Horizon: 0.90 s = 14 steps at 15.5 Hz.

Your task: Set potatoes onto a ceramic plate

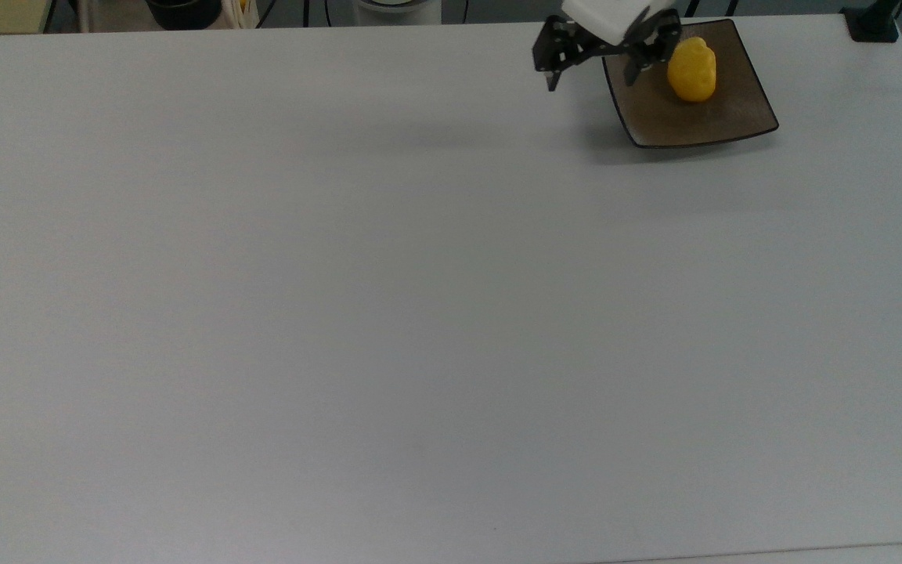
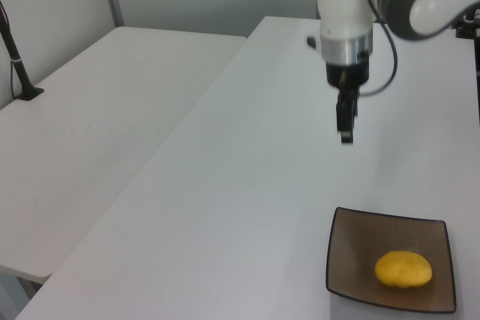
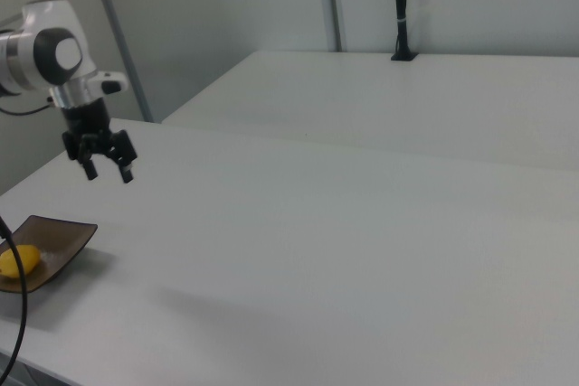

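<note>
potato (image 1: pixel 691 70): small, bright yellow, smooth and a little lumpy; it lies on its side (image 2: pixel 403 269) inside the plate, free, below the gripper (image 1: pixel 592 67) and apart from it.
plate (image 1: pixel 741 117): square, glossy brown-grey, thin dark rim, edges turned up a little (image 2: pixel 352 222); it stands flat on the table, lower than the open gripper (image 3: pixel 106 166), to the right view's left of it.

light: even, dim-cool | shadows: soft, faint | glare: none | focus: slightly soft
</note>
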### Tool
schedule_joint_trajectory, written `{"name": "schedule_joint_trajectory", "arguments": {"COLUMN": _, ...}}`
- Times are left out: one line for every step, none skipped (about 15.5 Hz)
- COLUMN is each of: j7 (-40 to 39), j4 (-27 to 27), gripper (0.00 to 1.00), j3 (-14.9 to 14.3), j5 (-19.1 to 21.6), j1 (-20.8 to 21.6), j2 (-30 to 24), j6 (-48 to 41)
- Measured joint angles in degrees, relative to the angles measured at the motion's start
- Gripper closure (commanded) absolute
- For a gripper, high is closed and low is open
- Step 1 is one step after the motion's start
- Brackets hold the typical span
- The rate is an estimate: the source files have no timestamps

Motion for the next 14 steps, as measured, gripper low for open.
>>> {"name": "schedule_joint_trajectory", "arguments": {"j7": -1.5, "j4": -0.18, "gripper": 0.0, "j3": -1.66, "j5": 0.0, "j1": -0.06, "j2": -1.24, "j6": -0.55}}
{"name": "schedule_joint_trajectory", "arguments": {"j7": -2.83, "j4": -0.47, "gripper": 0.0, "j3": -3.37, "j5": 0.0, "j1": -0.08, "j2": -2.53, "j6": -0.88}}
{"name": "schedule_joint_trajectory", "arguments": {"j7": -3.99, "j4": -0.84, "gripper": 0.0, "j3": -5.07, "j5": 0.0, "j1": -0.16, "j2": -3.76, "j6": -1.11}}
{"name": "schedule_joint_trajectory", "arguments": {"j7": -4.91, "j4": -1.19, "gripper": 0.0, "j3": -6.78, "j5": 0.0, "j1": -0.46, "j2": -4.94, "j6": -1.55}}
{"name": "schedule_joint_trajectory", "arguments": {"j7": -5.87, "j4": -1.44, "gripper": 0.0, "j3": -8.14, "j5": 0.0, "j1": -1.3, "j2": -5.97, "j6": -2.13}}
{"name": "schedule_joint_trajectory", "arguments": {"j7": -6.9, "j4": -1.56, "gripper": 0.0, "j3": -9.13, "j5": 0.0, "j1": -2.67, "j2": -6.86, "j6": -2.57}}
{"name": "schedule_joint_trajectory", "arguments": {"j7": -8.0, "j4": -1.65, "gripper": 0.0, "j3": -9.8, "j5": 0.01, "j1": -4.46, "j2": -7.69, "j6": -2.64}}
{"name": "schedule_joint_trajectory", "arguments": {"j7": -8.83, "j4": -1.82, "gripper": 0.0, "j3": -10.11, "j5": 0.02, "j1": -6.3, "j2": -8.39, "j6": -2.64}}
{"name": "schedule_joint_trajectory", "arguments": {"j7": -9.31, "j4": -2.22, "gripper": 0.0, "j3": -10.31, "j5": 0.05, "j1": -8.03, "j2": -9.12, "j6": -2.64}}
{"name": "schedule_joint_trajectory", "arguments": {"j7": -9.95, "j4": -2.73, "gripper": 0.0, "j3": -10.55, "j5": 0.09, "j1": -9.52, "j2": -9.81, "j6": -2.64}}
{"name": "schedule_joint_trajectory", "arguments": {"j7": -10.74, "j4": -3.17, "gripper": 0.0, "j3": -10.92, "j5": 0.58, "j1": -10.73, "j2": -10.42, "j6": -2.64}}
{"name": "schedule_joint_trajectory", "arguments": {"j7": -11.79, "j4": -3.5, "gripper": 0.0, "j3": -11.41, "j5": 1.84, "j1": -11.75, "j2": -10.89, "j6": -2.64}}
{"name": "schedule_joint_trajectory", "arguments": {"j7": -13.28, "j4": -3.78, "gripper": 0.0, "j3": -12.1, "j5": 3.61, "j1": -12.69, "j2": -11.32, "j6": -2.64}}
{"name": "schedule_joint_trajectory", "arguments": {"j7": -14.72, "j4": -3.97, "gripper": 0.0, "j3": -12.88, "j5": 5.07, "j1": -13.53, "j2": -11.71, "j6": -2.64}}
